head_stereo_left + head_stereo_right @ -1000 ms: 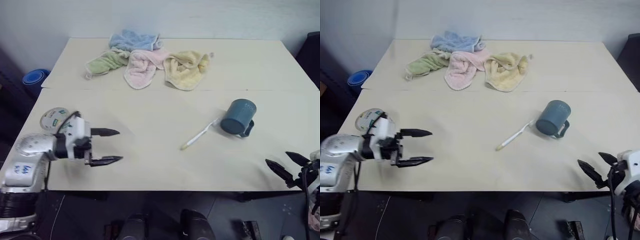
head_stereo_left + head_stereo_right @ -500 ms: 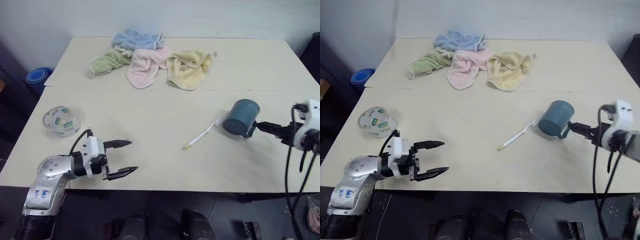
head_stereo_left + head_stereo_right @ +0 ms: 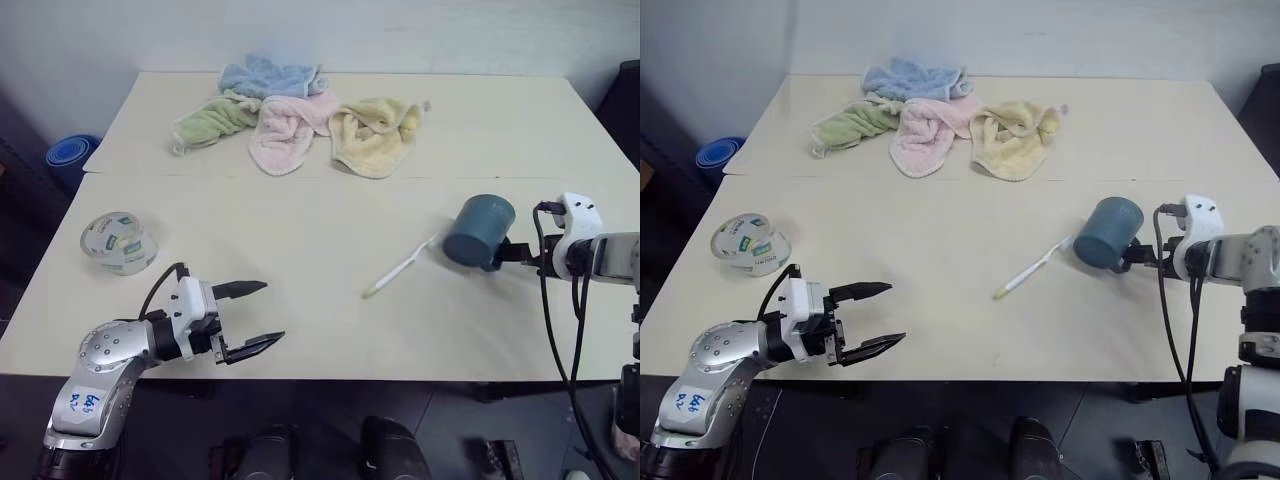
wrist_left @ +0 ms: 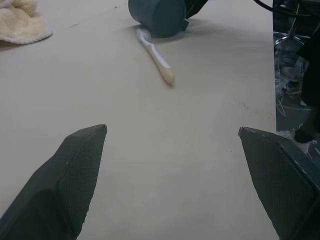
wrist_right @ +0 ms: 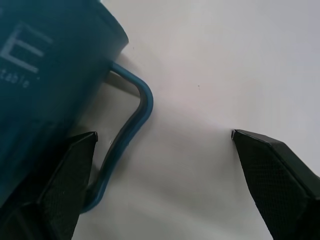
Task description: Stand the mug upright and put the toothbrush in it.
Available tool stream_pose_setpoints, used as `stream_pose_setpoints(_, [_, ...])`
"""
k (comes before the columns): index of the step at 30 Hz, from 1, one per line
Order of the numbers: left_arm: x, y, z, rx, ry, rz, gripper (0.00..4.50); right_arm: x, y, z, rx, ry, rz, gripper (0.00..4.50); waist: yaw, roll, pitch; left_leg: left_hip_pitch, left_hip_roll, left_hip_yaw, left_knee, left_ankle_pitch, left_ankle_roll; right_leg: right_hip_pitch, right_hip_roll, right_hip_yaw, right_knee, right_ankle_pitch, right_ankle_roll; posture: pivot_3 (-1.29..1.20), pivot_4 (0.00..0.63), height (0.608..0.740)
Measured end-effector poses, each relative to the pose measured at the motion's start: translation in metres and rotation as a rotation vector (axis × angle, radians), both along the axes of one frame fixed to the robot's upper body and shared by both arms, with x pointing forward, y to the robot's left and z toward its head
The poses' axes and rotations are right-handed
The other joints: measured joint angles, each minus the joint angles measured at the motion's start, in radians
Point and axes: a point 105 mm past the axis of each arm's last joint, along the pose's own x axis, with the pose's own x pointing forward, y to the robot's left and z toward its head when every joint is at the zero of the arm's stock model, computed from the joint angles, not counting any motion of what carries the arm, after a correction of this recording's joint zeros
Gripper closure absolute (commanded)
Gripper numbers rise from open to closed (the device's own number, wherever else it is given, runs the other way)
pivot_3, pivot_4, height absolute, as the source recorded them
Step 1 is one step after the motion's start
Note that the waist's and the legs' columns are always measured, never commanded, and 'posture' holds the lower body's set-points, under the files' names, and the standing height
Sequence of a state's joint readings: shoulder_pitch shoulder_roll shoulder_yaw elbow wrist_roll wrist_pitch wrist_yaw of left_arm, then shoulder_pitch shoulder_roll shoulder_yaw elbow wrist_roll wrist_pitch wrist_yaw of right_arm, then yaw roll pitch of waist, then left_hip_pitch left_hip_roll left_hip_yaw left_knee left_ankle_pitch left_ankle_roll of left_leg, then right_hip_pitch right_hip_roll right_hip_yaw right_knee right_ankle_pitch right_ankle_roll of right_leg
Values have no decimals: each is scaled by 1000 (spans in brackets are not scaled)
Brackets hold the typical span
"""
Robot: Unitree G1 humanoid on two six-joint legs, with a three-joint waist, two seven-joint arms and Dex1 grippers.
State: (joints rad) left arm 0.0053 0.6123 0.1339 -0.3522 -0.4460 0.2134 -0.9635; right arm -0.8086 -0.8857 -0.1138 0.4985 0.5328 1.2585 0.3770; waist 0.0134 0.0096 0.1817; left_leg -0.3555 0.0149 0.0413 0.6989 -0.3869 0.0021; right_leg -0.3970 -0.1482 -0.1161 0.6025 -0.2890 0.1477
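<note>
The dark teal mug lies on its side right of the table's middle, its handle turned toward my right arm. The cream toothbrush lies flat just left of the mug, its bristle end nearest it. My right gripper is open and low beside the mug. In the right wrist view the handle sits between the right gripper's fingers, close to one of them. My left gripper hovers open and empty near the front left edge, pointing toward the toothbrush and the mug.
Several crumpled towels in blue, green, pink and yellow lie at the back of the table. A clear tape roll rests at the left. A blue object sits on the floor beyond the left edge.
My right gripper has come up from the table's front right edge to the mug's handle. The left gripper has shifted a little toward the front edge, still open.
</note>
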Motion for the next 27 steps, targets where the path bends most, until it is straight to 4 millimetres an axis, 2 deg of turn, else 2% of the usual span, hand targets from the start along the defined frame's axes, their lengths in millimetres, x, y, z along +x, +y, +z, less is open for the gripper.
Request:
stream_pose_setpoints(1, [0,0,0,0,-1,1,0,1,0,0,-3,2,-1,613,-2,-1,0,0,0,0,0,0,0,0,0,0,0,0,0,0,150,740])
stream_pose_setpoints(7, [4,-1,8,5,-34,-8,0,14,13,1,40,14,24,2692,-17,-2,-1,1,1,0,0,0,0,0,0,0,1,0,0,0,150,740])
stream_pose_setpoints(12, [5,1,7,20,-29,-12,0,14,17,-1,70,28,43,4412,-18,-2,-1,1,0,0,-1,0,0,0,0,-1,1,0,0,0,150,740])
stream_pose_setpoints(15, [5,1,8,23,-31,-17,0,16,21,8,90,4,70,4463,-18,-3,-2,1,1,-1,0,0,0,1,0,-1,1,0,0,0,150,740])
stream_pose_setpoints(21, [3,6,5,26,-24,2,0,10,9,12,47,-51,155,4463,-12,-3,-1,0,0,-1,-1,0,0,1,0,-1,0,0,0,0,150,740])
stream_pose_setpoints(24, [2,16,2,17,-5,59,0,12,21,39,112,-253,293,4463,-16,0,0,0,0,-1,-1,0,0,0,0,-1,-1,0,0,0,150,740])
stream_pose_setpoints(27, [4,22,7,-17,-22,102,0,10,53,79,187,-540,485,4463,-20,1,1,1,1,-1,-1,0,0,0,1,-1,0,0,0,0,150,740])
